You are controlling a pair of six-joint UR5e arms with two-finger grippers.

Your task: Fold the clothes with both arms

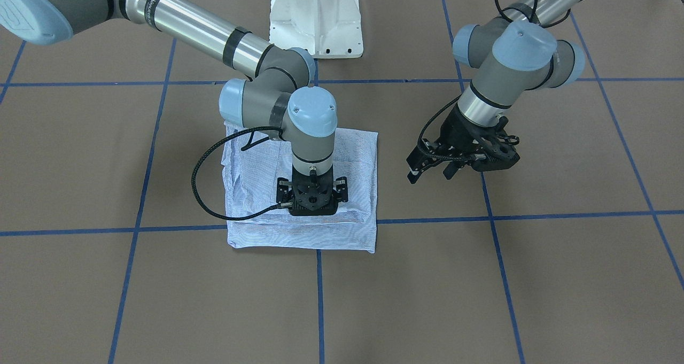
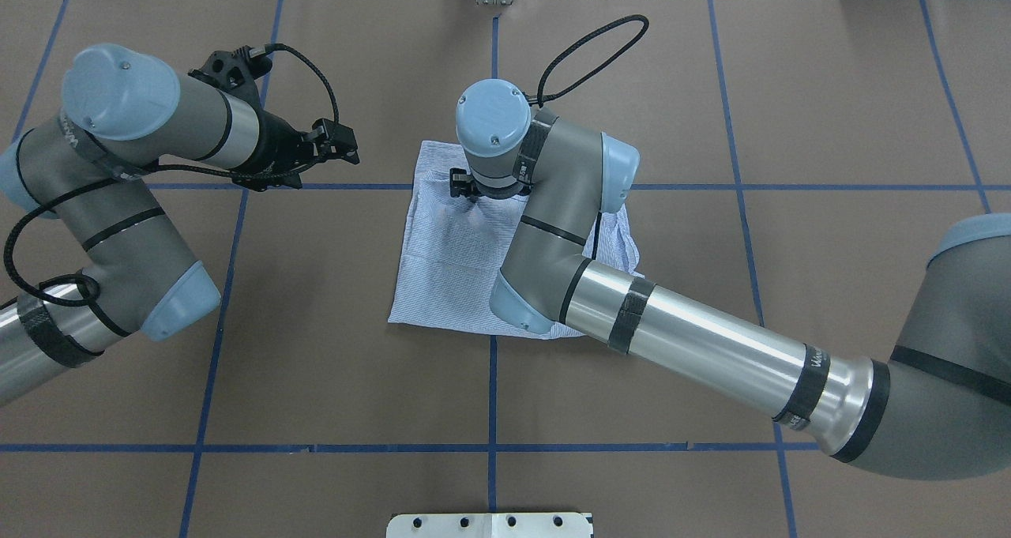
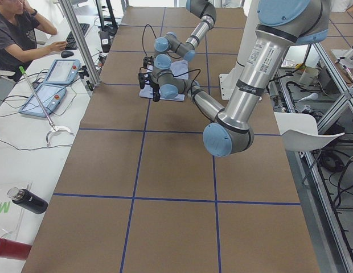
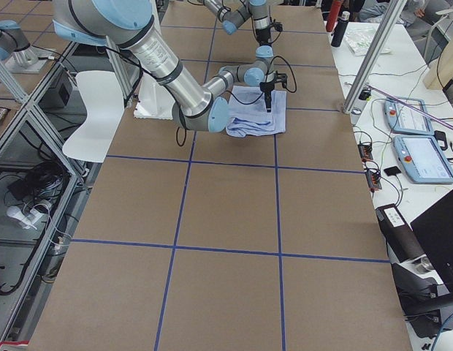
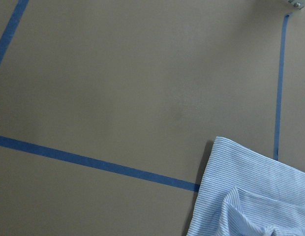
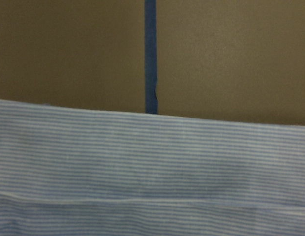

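Blue-striped shirt [image 1: 354,155] folded, right claw [image 1: 311,206] atop, left claw [image 1: 432,172] aside

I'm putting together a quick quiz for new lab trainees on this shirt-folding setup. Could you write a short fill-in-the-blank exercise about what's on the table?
1. The right gripper points straight down over the folded, striped ___.
2. The left gripper hangs over bare table beside the shirt, gripping ___.
3. The tape lines that mark a grid on the table are ___ in colour.

Missing words: shirt; nothing; blue
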